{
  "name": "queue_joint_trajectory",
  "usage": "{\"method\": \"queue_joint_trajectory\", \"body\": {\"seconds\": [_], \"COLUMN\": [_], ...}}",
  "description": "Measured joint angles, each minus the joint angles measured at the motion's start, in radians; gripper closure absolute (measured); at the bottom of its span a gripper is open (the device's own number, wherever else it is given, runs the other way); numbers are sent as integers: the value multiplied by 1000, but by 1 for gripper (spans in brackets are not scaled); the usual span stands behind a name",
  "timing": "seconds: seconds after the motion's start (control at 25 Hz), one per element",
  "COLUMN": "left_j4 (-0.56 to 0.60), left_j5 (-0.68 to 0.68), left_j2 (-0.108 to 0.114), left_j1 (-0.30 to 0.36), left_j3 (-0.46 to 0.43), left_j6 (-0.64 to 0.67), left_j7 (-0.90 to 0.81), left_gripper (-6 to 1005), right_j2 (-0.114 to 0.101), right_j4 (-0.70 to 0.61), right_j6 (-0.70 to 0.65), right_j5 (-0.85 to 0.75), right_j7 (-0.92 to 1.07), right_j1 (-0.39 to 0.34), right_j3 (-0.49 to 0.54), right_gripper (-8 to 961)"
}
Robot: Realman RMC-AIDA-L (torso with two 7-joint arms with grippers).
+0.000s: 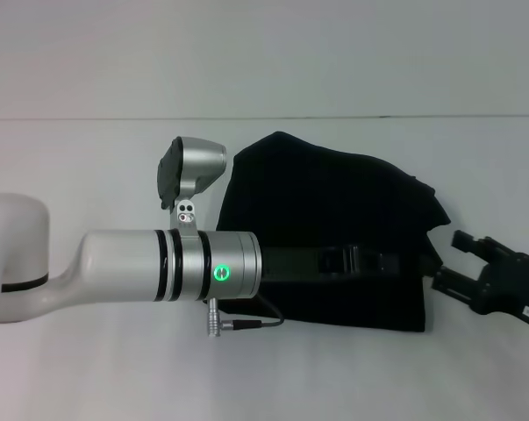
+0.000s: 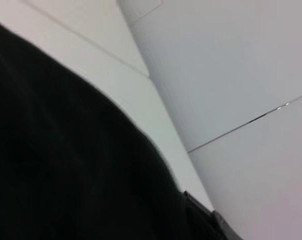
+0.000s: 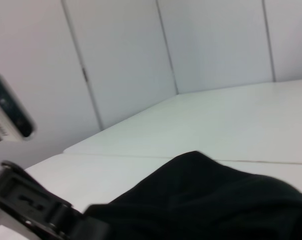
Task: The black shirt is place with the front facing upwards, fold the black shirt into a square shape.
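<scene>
shirt (image 1: 334, 202): one. black, soft matte cotton, already folded over on itself into a rough, lumpy block. near edge straight, far edge humped and rounded, a loose corner jutting toward the worktop's right edge. no lettering or label shows. it lies on the worktop (image 1: 89, 368) about midway between the near and far edges, somewhat toward the right edge. in the left wrist view it fills the lower left of the frame as a dark blurred mass (image 2: 65, 165); in the right wrist view it shows as a rounded black mound (image 3: 211, 200).

worktop: one. flat, smooth, white, with a thin seam line running across near the far edge.

arms: two. left arm (image 1: 141, 267): white and silver cylinder segments, smooth and glossy, black ring bands, one round green light, one thin black cable below the wrist. it reaches from the left edge across the shirt.

left pincer (image 1: 356, 260): one. black, lying low over the shirt's near half, black on black; whether it is wide, narrow or holding cloth cannot be told.

right pincer (image 1: 475, 247): one. black, angular, hard plastic or metal, at the shirt's right end beside the jutting corner; its fingers stand apart, with no cloth seen between them.
</scene>
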Motion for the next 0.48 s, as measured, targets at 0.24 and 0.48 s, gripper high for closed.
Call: {"method": "queue_joint_trajectory", "body": {"seconds": [0.24, 0.48], "left_j4": [-1, 102], "left_j5": [-60, -47], "left_j2": [-1, 10], "left_j1": [23, 78], "left_j3": [-2, 6], "left_j6": [49, 163], "left_j7": [60, 75], "left_gripper": [929, 717], "right_j2": [-18, -12], "right_j4": [-1, -3], "right_j6": [9, -20], "right_j5": [0, 0], "right_j7": [-1, 0], "right_j1": [-43, -49], "right_j3": [92, 180], "right_gripper": [120, 120]}}
